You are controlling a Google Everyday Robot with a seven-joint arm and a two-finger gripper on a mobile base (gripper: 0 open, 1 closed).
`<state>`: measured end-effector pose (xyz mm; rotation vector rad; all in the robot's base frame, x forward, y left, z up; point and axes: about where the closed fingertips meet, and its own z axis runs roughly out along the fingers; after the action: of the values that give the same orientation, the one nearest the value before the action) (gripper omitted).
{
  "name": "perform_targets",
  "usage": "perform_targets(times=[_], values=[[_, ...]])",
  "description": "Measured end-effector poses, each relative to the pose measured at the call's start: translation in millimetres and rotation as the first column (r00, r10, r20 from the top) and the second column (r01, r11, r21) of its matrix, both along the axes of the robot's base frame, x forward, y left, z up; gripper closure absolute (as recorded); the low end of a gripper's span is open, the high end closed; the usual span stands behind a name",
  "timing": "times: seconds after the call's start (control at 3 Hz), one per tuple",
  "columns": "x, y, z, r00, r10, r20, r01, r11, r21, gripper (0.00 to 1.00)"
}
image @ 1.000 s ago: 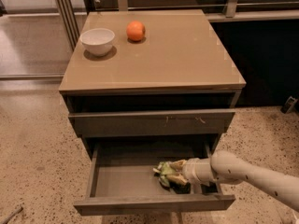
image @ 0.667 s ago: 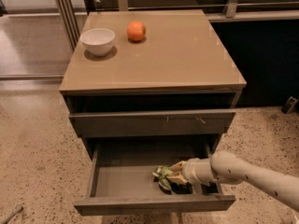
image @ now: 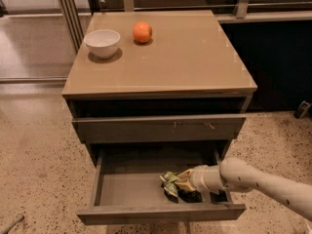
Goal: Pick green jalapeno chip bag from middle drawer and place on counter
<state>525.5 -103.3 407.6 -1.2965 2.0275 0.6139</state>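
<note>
Small crumpled green-and-white foil chip bag (image: 170, 183) lies in right half of open, shallow grey-brown middle drawer (image: 146, 212), near front wall. My gripper (image: 183, 181) reaches in from right, seemingly against bag's right side; bag lies left of it. I can't tell whether the shut claw is holding. Glossy tan counter (image: 190, 62) directly above; white bowl (image: 102, 42) and orange fruit (image: 142, 32) sit back-left.

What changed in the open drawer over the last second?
The gripper closed in the middle drawer, against the green jalapeno chip bag. Whether it holds the bag is unclear. White bowl, orange and counter unchanged.
</note>
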Motion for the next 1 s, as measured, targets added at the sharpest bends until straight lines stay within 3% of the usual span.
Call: perform_targets(times=[0.33, 0.67, 1.0], values=[[-8, 8, 11, 0.9987, 0.051, -0.006, -0.051, 0.998, 0.023, 1.0], [-23, 28, 64, 0.9875, 0.155, 0.029, -0.156, 0.986, 0.062, 1.0], [-30, 44, 121, 0.9705, 0.229, 0.076, -0.234, 0.969, 0.072, 1.0]])
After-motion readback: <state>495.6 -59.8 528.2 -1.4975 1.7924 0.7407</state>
